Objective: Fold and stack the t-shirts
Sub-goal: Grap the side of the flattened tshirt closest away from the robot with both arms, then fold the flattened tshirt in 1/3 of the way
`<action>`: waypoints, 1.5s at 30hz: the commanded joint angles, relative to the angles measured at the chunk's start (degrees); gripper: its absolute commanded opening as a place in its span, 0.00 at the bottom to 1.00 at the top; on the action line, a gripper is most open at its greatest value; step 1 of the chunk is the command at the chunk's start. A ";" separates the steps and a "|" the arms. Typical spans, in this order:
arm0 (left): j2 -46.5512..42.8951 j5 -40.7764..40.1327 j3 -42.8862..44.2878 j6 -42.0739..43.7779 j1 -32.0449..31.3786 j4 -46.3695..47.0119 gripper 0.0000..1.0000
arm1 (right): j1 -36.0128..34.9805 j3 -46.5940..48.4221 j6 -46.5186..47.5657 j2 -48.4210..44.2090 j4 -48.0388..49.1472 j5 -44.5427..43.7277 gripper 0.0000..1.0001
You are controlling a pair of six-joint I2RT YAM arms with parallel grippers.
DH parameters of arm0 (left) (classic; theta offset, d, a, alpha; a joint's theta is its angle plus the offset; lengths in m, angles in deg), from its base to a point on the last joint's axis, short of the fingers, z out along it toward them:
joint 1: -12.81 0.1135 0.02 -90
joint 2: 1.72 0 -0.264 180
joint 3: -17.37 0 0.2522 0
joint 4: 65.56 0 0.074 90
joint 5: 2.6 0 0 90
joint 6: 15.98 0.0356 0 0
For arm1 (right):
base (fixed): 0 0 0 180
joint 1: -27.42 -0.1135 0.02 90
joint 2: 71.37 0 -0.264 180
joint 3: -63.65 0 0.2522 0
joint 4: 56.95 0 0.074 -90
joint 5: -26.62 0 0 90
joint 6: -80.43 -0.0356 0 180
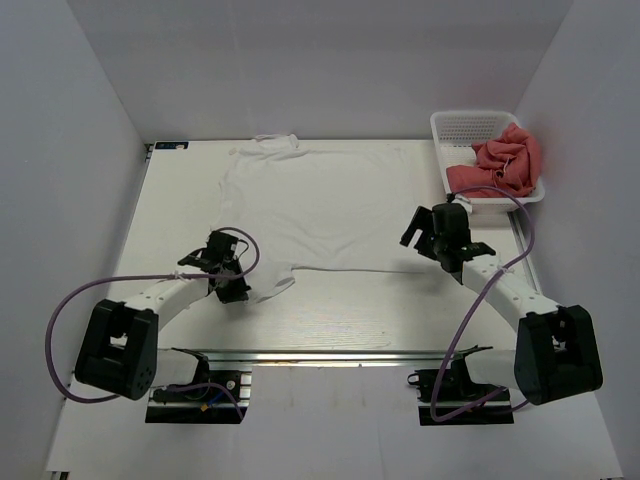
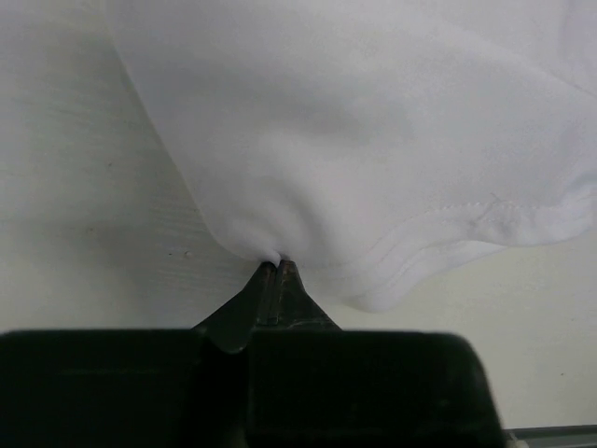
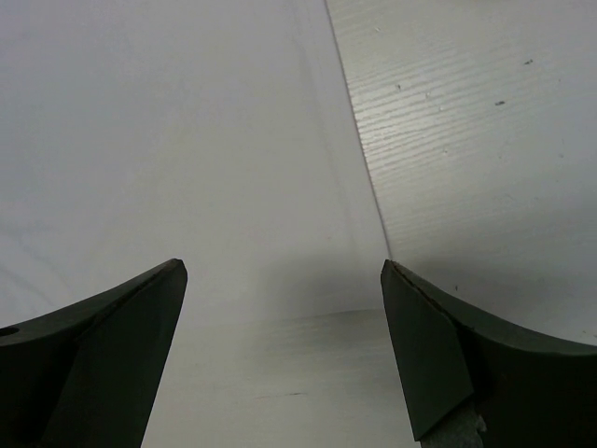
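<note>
the left jaws are pressed together on a small pinch of the white t-shirt [image 2: 373,140], right at its near-left corner, where the stitched hem curls round beside them. the cloth puckers into the pinch and hardly any of it sits between the tips, so i judge the hold to be thin. the right jaws stand wide apart with nothing between them. they hang over the shirt's bottom hem, cloth under the left tip and bare worktop [image 3: 485,140] under the right.

the step in hand looks like taking both near corners for the first fold. to do it well, the right jaws should come down on the near-right hem and gather a good bite of cloth before the left lifts at all. then both should rise together and level, slowly, and carry the near side toward the far side so the fold lands square. a fast or lone pull on the left would likely slip the pinch or drag the shirt askew.

the white t-shirt [image 1: 320,210] lies spread flat on the worktop [image 1: 330,310], collar at the left. the coral-pink t-shirts [image 1: 508,162] sit bunched in the basket [image 1: 465,125] at the far right, well apart from both jaws.

the left arm [image 1: 170,292] lies low, reaching forward and inward to the corner. the right arm [image 1: 500,280] reaches forward and inward too, its wrist tipped down toward the cloth.
</note>
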 commanded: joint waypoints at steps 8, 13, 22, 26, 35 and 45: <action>-4.45 1.81 -2.56 1.95 -0.23 -0.98 0.00 | 0.45 -4.80 -3.52 2.67 -3.11 -2.65 0.90; -5.77 2.87 -2.56 1.43 -0.23 -1.59 0.00 | 0.37 -7.00 -6.85 5.49 4.27 -3.08 0.84; -5.77 3.39 -2.56 0.91 -0.23 -0.89 0.00 | 0.28 -7.00 -9.85 10.85 4.37 -3.43 0.37; -7.61 2.78 -1.94 0.20 -0.23 -5.35 0.00 | 0.19 -7.62 -10.29 7.69 2.00 -3.35 0.12; -14.64 3.39 -0.80 -2.70 -0.23 -15.64 0.00 | 0.10 -7.79 -6.78 -1.10 -8.45 -2.47 0.00; -17.03 6.47 6.66 -1.47 -0.23 -9.60 0.00 | -0.16 -2.79 -1.86 -3.04 -9.87 0.96 0.00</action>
